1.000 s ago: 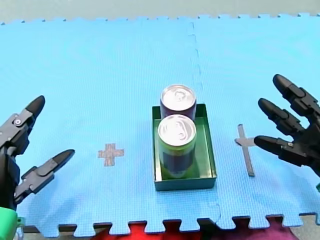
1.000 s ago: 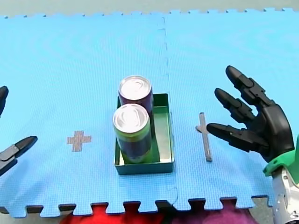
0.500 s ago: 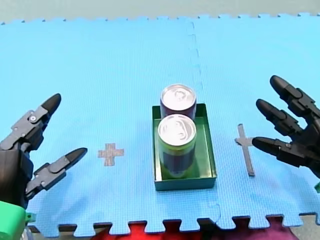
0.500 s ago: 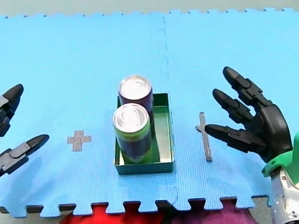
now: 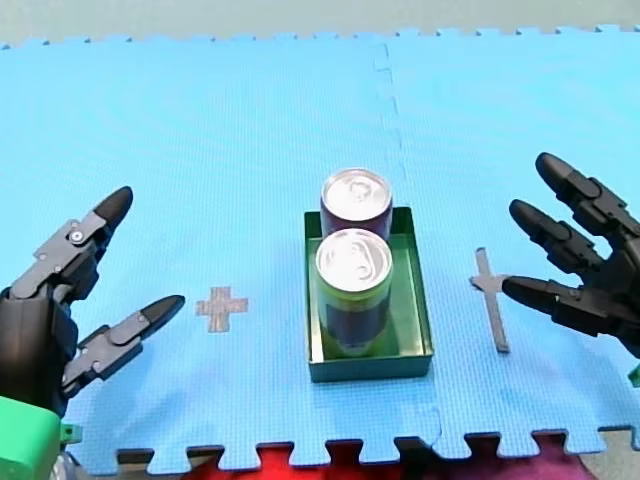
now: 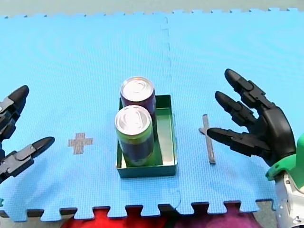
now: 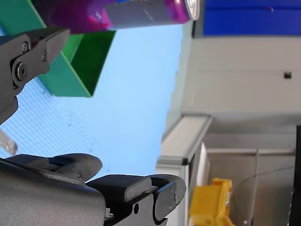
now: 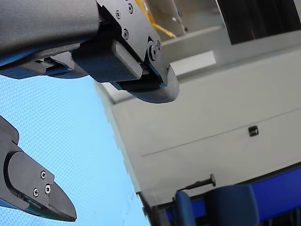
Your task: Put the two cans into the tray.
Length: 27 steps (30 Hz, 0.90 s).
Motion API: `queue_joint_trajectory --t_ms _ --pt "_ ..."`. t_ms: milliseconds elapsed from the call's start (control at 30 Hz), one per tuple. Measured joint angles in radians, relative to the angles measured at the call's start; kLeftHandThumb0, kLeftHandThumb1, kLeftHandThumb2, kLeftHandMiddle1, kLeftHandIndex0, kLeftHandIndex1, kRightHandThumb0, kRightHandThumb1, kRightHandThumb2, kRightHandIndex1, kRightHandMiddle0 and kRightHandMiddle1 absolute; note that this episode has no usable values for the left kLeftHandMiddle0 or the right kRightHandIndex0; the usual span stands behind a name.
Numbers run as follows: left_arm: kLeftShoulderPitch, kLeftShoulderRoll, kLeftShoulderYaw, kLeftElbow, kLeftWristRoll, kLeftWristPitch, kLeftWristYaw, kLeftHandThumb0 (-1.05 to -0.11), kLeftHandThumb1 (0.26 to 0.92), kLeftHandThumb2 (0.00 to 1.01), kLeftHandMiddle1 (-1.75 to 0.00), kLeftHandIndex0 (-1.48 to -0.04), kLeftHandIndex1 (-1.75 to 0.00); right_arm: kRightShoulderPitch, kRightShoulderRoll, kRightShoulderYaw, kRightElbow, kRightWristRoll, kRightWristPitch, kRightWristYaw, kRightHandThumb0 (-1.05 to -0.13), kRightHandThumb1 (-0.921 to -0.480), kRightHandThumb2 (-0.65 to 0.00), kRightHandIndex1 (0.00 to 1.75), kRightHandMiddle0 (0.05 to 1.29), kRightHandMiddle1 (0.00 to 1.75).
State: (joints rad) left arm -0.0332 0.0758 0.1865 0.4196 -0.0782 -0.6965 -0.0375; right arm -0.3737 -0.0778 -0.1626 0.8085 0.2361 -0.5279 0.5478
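Tray (image 5: 370,368): green, mid-mat, holding two upright cans. The front can (image 5: 353,290) stands at its near left and the rear can (image 5: 356,195) just behind at 12 o'clock.
Left hand (image 5: 55,320): at the tray's 8 o'clock, fingers uncurled, holding nothing.
Right hand (image 5: 590,270): at 3 o'clock, fingers uncurled, empty, tips over a grey strip (image 5: 490,310).
Mat (image 5: 200,150): blue, open toward 12 and 9 o'clock. A grey cross (image 5: 221,308) lies between tray and left hand. The toothed near edge is close at 6 o'clock.

The left hand (image 5: 55,310) and right hand (image 6: 259,133) are black, with three jointed, tapered fingers (image 6: 244,88), small silver screws (image 8: 43,174) and bright green wrist cuffs (image 6: 286,167).
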Motion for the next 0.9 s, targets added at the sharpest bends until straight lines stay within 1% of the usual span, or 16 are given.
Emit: queue_joint_trajectory --t_ms 267,600,900 --pt "0.005 -0.003 -0.003 -0.008 -0.001 0.006 0.000 -0.854 0.651 0.00 0.00 -0.65 0.00 0.001 -0.001 0.000 0.001 -0.002 -0.003 0.000 -0.672 -0.689 -0.001 0.00 0.36 0.00" --pt "0.010 -0.003 -0.004 -0.011 0.001 0.010 0.001 -0.842 0.652 0.00 0.00 -0.65 0.00 0.001 -0.001 -0.006 0.015 -0.001 -0.014 0.003 -0.671 -0.690 0.000 0.00 0.36 0.00" --pt "0.022 -0.003 -0.005 -0.033 0.016 0.024 0.008 -0.847 0.656 0.00 0.00 -0.64 0.00 0.001 -0.002 -0.006 0.013 0.000 -0.014 0.006 -0.669 -0.690 0.000 0.00 0.36 0.00"
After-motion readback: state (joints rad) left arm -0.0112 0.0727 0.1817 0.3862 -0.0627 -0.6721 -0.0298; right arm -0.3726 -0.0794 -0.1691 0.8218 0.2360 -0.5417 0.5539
